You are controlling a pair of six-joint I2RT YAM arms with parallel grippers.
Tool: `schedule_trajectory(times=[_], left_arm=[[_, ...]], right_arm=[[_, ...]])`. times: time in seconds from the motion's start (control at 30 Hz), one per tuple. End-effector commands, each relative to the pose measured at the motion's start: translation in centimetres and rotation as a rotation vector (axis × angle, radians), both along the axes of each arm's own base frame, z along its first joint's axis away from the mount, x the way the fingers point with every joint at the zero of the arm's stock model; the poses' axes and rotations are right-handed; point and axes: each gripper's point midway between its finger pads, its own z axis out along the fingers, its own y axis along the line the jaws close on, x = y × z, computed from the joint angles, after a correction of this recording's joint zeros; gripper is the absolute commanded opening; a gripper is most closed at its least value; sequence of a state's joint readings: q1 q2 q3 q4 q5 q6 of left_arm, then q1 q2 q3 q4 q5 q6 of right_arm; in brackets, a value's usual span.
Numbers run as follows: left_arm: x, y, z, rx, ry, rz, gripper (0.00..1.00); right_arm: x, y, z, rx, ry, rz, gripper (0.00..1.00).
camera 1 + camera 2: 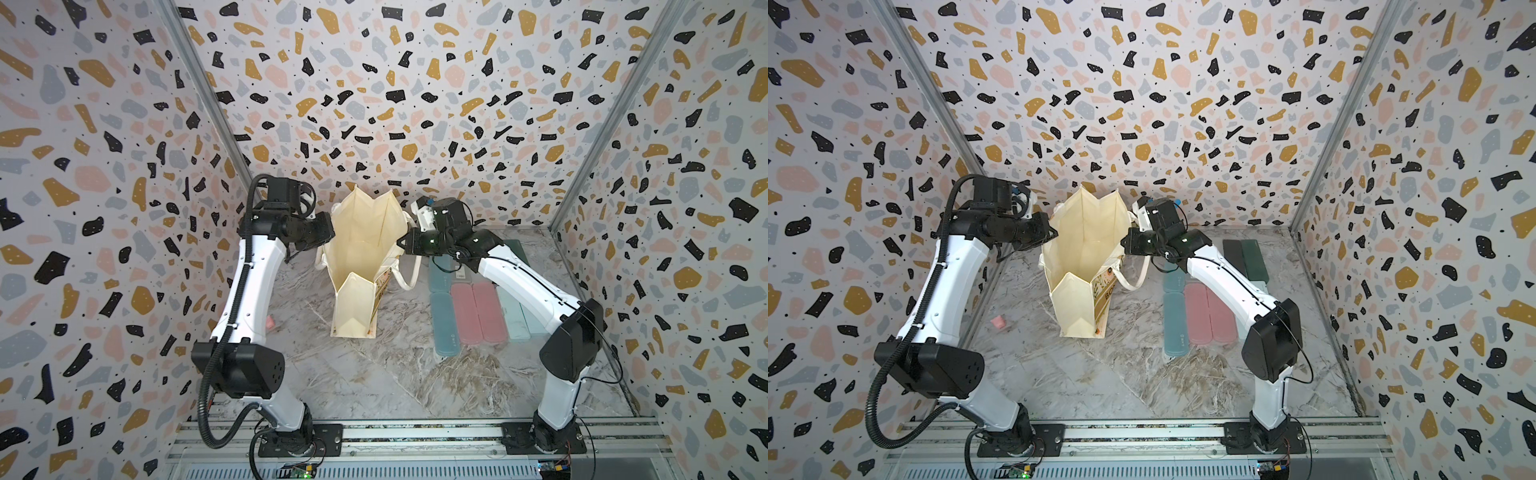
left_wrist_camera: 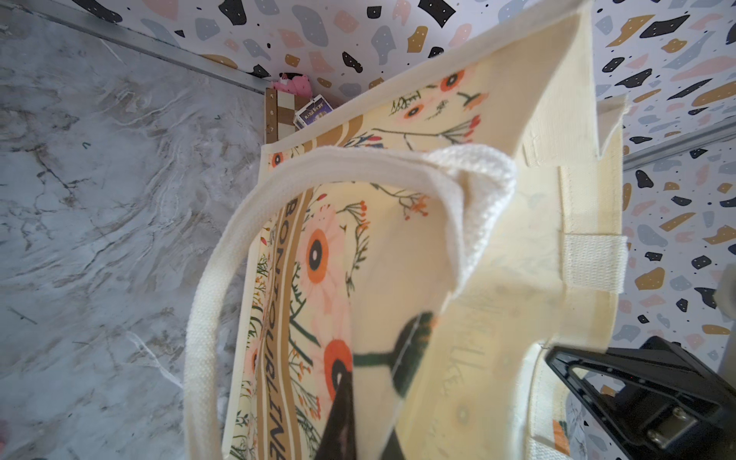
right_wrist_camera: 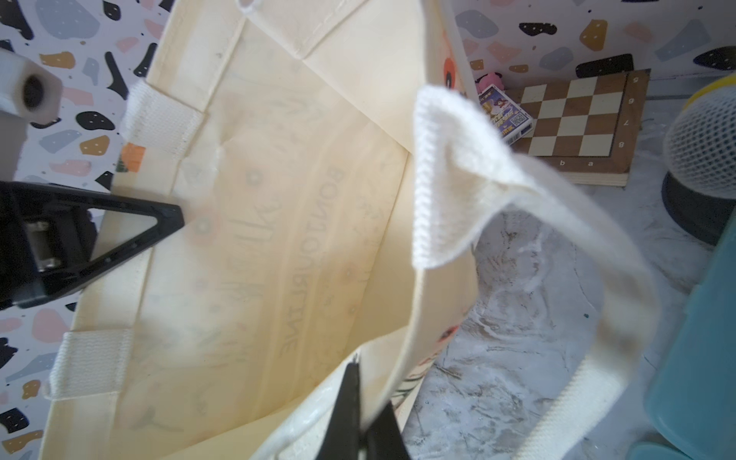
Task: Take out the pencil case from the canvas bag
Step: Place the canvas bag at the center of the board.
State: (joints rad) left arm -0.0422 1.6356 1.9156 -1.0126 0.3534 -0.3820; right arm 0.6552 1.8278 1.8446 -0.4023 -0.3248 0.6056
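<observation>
Bag (image 1: 365,257) stands between the claws with its mouth stretched wide. No pencil case shows inside, though its floor is partly hidden. Both claws are occupied, so freeing either to reach in would likely let that wall sag and the mouth fold shut or the bag tip. Each arm bends in elbow-high from its own side. The left claw (image 1: 327,237) and right claw (image 1: 402,243) pinch opposite rims. Cases (image 1: 478,316) lie outside, below the right claw.

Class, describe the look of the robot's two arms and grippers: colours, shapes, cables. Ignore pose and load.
The left arm and right arm have white link shells and chunky black joint housings. A ribbed black hose runs up the left one; thin black wires loop along the right one. The left gripper and right gripper are black, their jaws hollow triangular frames.
</observation>
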Motion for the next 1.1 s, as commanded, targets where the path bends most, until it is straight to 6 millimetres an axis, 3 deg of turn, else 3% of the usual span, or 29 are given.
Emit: schedule_trajectory(times=[0.0, 0.43, 0.6, 0.93, 1.07], left_arm=[[-1.3, 0.3, 2.7, -0.003, -0.049, 0.014, 0.00], [-2.4, 1.4, 0.7, 0.046, 0.010, 0.060, 0.00], [-2.2, 1.4, -0.9, 0.052, 0.046, 0.060, 0.00], [0.5, 0.8, -2.5, 0.029, 0.035, 0.040, 0.00], [0.6, 0.9, -2.0, 0.025, 0.019, 0.046, 0.33]], right_arm=[[-1.0, -0.7, 4.7, 0.069, -0.092, -0.002, 0.01], [-0.7, 0.3, 1.5, 0.042, -0.023, 0.029, 0.02], [0.0, 0.7, -0.3, 0.020, 0.003, 0.024, 0.02], [2.2, 1.2, -3.5, -0.025, 0.024, 0.014, 0.05], [2.2, 1.2, -3.1, -0.023, 0.008, 0.019, 0.21]])
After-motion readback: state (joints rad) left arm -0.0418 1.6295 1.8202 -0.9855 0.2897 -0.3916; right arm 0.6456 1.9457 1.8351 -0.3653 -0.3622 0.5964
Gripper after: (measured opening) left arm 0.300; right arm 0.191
